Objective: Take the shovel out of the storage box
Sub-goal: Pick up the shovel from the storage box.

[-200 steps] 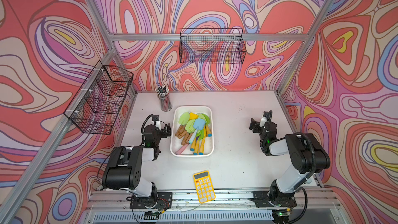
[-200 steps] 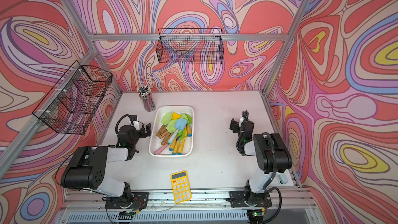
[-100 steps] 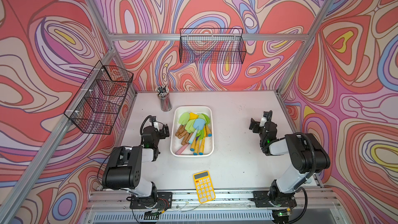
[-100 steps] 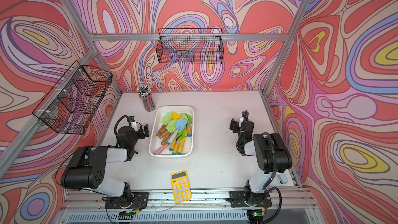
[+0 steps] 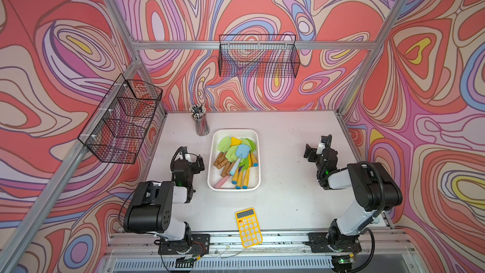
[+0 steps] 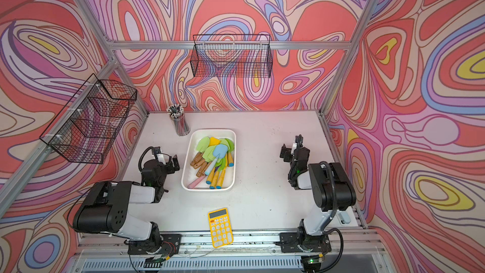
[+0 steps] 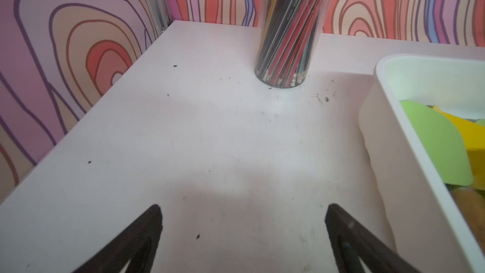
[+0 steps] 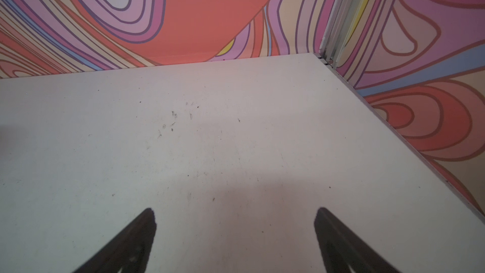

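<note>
White storage box [image 5: 235, 130] just beside left gripper [image 7: 242, 208], so likely its pick | left jaws wide, empty | right gripper [image 8: 235, 211] wide, empty, well apart | blue shovel [image 5: 242, 151] topmost, likely easiest.

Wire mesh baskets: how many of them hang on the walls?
2. One is the left-wall basket; the other is the back-wall basket. None seems hidden.
</note>
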`<state>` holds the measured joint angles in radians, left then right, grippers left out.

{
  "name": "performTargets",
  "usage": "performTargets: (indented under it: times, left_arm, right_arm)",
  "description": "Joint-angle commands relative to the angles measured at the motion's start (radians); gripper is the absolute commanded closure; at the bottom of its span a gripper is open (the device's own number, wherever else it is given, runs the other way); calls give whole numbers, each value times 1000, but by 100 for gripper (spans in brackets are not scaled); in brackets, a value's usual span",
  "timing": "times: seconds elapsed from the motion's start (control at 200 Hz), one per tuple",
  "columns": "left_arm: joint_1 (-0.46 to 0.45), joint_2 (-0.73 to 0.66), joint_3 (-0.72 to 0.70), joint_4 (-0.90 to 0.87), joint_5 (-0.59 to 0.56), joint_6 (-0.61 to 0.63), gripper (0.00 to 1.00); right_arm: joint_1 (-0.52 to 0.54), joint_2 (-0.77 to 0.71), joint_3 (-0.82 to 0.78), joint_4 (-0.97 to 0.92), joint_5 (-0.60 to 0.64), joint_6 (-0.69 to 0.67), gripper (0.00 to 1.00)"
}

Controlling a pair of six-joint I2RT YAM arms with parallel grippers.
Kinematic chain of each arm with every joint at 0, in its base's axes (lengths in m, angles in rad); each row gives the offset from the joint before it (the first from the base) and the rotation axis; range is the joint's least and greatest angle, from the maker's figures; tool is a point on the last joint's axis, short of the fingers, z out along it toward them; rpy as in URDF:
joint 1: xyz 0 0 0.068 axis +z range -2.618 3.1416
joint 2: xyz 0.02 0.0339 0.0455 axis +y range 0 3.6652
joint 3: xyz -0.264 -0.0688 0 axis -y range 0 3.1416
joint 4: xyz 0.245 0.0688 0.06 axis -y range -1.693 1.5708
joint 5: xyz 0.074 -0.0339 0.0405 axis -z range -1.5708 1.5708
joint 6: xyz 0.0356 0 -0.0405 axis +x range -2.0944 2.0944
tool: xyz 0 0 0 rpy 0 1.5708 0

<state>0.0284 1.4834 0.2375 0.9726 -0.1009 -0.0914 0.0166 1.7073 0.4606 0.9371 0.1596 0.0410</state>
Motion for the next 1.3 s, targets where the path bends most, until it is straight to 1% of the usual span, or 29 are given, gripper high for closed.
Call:
performTargets:
  times: [0.0, 0.015, 0.04, 0.125, 0.16, 0.23, 0.31, 0.406, 0.446, 0.511, 0.586, 0.611, 0.716, 0.796, 0.861, 0.901, 0.972, 1.042, 1.097, 1.147, 1.202, 1.257, 1.292]
  left_arm:
    - [-28, -58, -15, 103, -165, -21, 0]
    - [-31, -80, -13, 64, -203, -37, 0]
    - [-31, -128, -5, -2, -231, -51, 0]
    - [-37, -277, 33, -192, -265, -69, 0]
    - [-42, -316, 40, -220, -295, -97, 0]
    - [-50, -373, 39, -256, -313, -174, 0]
    - [-71, -437, 74, -369, -302, -234, 0]
    - [-130, -486, 133, -501, -303, -294, 0]
    - [-163, -491, 154, -532, -291, -311, 0]
    - [-224, -489, 219, -615, -263, -351, 0]
    - [-319, -468, 267, -651, -224, -331, 0]
    - [-352, -460, 321, -677, -227, -331, 0]
    - [-450, -408, 431, -845, -176, -349, 0]
    - [-475, -362, 515, -974, -85, -381, 0]
    - [-478, -328, 550, -1072, -36, -413, 0]
    - [-478, -309, 566, -1107, 11, -406, 3]
    - [-479, -277, 598, -1195, 48, -415, 10]
    - [-483, -239, 633, -1272, 103, -413, 19]
    - [-488, -203, 665, -1319, 153, -410, 29]
    - [-501, -166, 698, -1365, 193, -399, 32]
    - [-514, -125, 727, -1404, 226, -384, 37]
    - [-525, -89, 745, -1432, 243, -377, 38]
    - [-529, -73, 750, -1441, 256, -373, 40]
  right_arm:
    - [7, -72, 55, -131, 104, 24, 3]
    - [7, -85, 68, -163, 120, 28, 3]
    - [11, -102, 94, -224, 145, 38, 3]
    - [13, -132, 193, -449, 244, 109, 2]
    - [12, -131, 260, -562, 296, 175, 2]
    - [12, -109, 408, -827, 382, 337, 2]
    - [19, -63, 588, -1105, 414, 454, 2]
    - [29, -20, 738, -1289, 381, 504, 2]
    - [41, -18, 755, -1307, 360, 501, 2]
    - [60, -36, 750, -1278, 260, 445, 2]
    - [99, -60, 755, -1289, 226, 420, 2]
    - [112, -67, 756, -1294, 206, 405, 2]
    - [165, -103, 755, -1328, 121, 346, 2]
    - [200, -160, 708, -1301, -9, 297, 2]
    - [228, -200, 679, -1298, -70, 285, 2]
    - [246, -214, 670, -1312, -84, 280, 3]
    - [281, -224, 668, -1358, -86, 280, 7]
    - [321, -235, 659, -1385, -88, 280, 9]
    - [356, -244, 648, -1394, -90, 282, 11]
    - [380, -250, 637, -1399, -102, 292, 13]
    - [400, -254, 621, -1399, -126, 307, 15]
    - [416, -261, 604, -1397, -139, 315, 17]
    - [426, -266, 591, -1392, -139, 322, 19]
